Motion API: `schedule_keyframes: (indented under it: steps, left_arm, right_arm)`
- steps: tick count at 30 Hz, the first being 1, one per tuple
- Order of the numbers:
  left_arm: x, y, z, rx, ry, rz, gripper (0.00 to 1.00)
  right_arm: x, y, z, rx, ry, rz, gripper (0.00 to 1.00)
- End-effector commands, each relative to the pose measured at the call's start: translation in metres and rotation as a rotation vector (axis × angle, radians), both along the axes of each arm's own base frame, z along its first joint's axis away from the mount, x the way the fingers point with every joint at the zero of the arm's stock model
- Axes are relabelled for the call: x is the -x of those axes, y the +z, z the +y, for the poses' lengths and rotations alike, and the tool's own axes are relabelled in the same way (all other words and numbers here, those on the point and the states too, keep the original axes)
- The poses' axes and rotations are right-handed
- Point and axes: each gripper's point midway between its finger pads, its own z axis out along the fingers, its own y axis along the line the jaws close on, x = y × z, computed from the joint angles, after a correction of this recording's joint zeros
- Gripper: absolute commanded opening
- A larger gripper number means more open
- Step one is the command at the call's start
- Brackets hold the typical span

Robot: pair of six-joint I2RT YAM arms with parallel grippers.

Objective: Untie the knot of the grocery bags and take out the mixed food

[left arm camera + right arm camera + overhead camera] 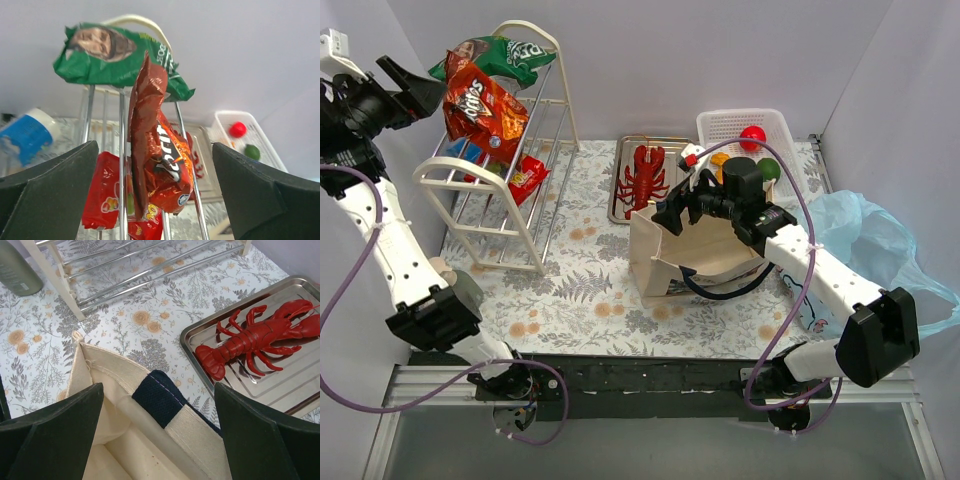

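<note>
The right arm [820, 268] covers most of the tote's [655, 255] mouth at mid-surface [585, 295], but part of its inside can be made out. The blue bag [880, 240] lies crumpled at the right edge, partly behind that arm and cut off by the frame; whether it is tied cannot be told.

The right tool [159, 387] is spread wide over the tote's rim, holding nothing. The left tool [155, 147], also spread and empty, faces the Doritos bag [162, 155] on the rack [435, 190] in the far left corner.

The lobster [255, 337] lies on a tray [192, 335] at the far edge. The apple [752, 137] sits in the far-right basket [720, 125].
</note>
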Motion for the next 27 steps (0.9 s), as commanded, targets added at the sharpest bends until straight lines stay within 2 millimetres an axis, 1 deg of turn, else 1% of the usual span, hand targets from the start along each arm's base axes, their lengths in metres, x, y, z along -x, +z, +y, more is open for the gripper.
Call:
schedule_keyframes:
  steps: [1, 3, 5, 6, 7, 8, 9, 12, 13, 14, 15, 16, 18, 20, 21, 23, 25, 27]
  left_arm:
    - [-0.009, -0.029, -0.013, 0.102, -0.154, 0.103, 0.98]
    - [-0.011, -0.033, -0.012, 0.102, -0.161, 0.103, 0.98]
    - [-0.015, -0.04, -0.014, 0.1, -0.194, 0.109, 0.95]
    - [-0.017, -0.043, -0.016, 0.104, -0.21, 0.117, 0.91]
    - [-0.022, -0.05, -0.014, 0.114, -0.22, 0.13, 0.89]
    - [-0.022, -0.05, -0.017, 0.114, -0.24, 0.131, 0.85]
    - [-0.024, -0.052, -0.019, 0.117, -0.254, 0.135, 0.78]
    - [-0.028, -0.056, -0.023, 0.118, -0.286, 0.136, 0.61]
    - [-0.029, -0.055, -0.022, 0.108, -0.29, 0.125, 0.49]
    - [-0.028, -0.052, -0.023, 0.101, -0.291, 0.115, 0.43]
    - [-0.029, -0.05, -0.023, 0.094, -0.294, 0.107, 0.37]
    - [-0.03, -0.045, -0.023, 0.076, -0.293, 0.084, 0.19]
    - [-0.027, -0.035, -0.023, 0.054, -0.286, 0.052, 0.01]
    - [-0.026, -0.022, -0.024, 0.015, -0.283, -0.004, 0.0]
    - [-0.019, -0.009, -0.028, -0.01, -0.282, -0.043, 0.0]
    - [-0.014, 0.012, -0.032, -0.044, -0.281, -0.13, 0.0]
    - [-0.002, 0.037, -0.041, -0.065, -0.293, -0.215, 0.0]
    - [0.003, 0.049, -0.046, -0.058, -0.306, -0.247, 0.0]
  right_arm:
    - [0.0, 0.027, -0.001, -0.028, 0.005, -0.053, 0.98]
    - [-0.001, 0.027, -0.002, -0.027, 0.002, -0.057, 0.98]
    - [-0.002, 0.026, -0.003, -0.02, -0.004, -0.061, 0.98]
    - [-0.002, 0.025, -0.003, -0.019, -0.006, -0.06, 0.98]
    - [-0.003, 0.024, -0.004, -0.018, -0.009, -0.059, 0.98]
    - [-0.003, 0.024, -0.003, -0.017, -0.005, -0.061, 0.98]
    - [-0.004, 0.024, -0.003, -0.016, -0.005, -0.063, 0.98]
    - [-0.006, 0.027, -0.003, -0.012, -0.006, -0.076, 0.98]
    - [-0.007, 0.026, -0.003, -0.009, -0.009, -0.078, 0.98]
    - [-0.008, 0.027, -0.003, -0.007, -0.012, -0.084, 0.98]
    - [-0.006, 0.021, -0.005, 0.01, -0.012, -0.062, 0.98]
    - [-0.007, 0.021, -0.005, 0.012, -0.013, -0.064, 0.98]
    - [-0.008, 0.018, -0.006, 0.023, -0.02, -0.062, 0.98]
    - [-0.008, 0.017, -0.007, 0.028, -0.021, -0.065, 0.97]
    - [-0.008, 0.015, -0.007, 0.034, -0.019, -0.064, 0.98]
    - [-0.009, 0.014, -0.007, 0.043, -0.018, -0.066, 0.97]
    - [-0.01, 0.012, -0.007, 0.053, -0.016, -0.07, 0.97]
    - [-0.012, 0.011, -0.008, 0.06, -0.02, -0.068, 0.97]
